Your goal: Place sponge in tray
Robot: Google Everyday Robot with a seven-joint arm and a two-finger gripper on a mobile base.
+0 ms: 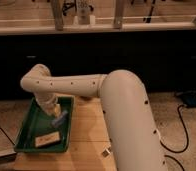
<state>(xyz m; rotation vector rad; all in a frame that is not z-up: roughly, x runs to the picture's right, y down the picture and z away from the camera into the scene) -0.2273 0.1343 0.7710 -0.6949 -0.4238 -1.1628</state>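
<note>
Placement step being carried out: gripper being held over tray, sponge apparently at tip; grip cannot be told. Lowering and release being called for next.

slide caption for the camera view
Gripper hangs over the green tray on the wooden table, a tan block lying inside.

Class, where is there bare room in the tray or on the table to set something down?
Bare: the tray left of the tan block; the wooden table right of the tray. Crowded: the tray's far end, under the gripper.
</note>
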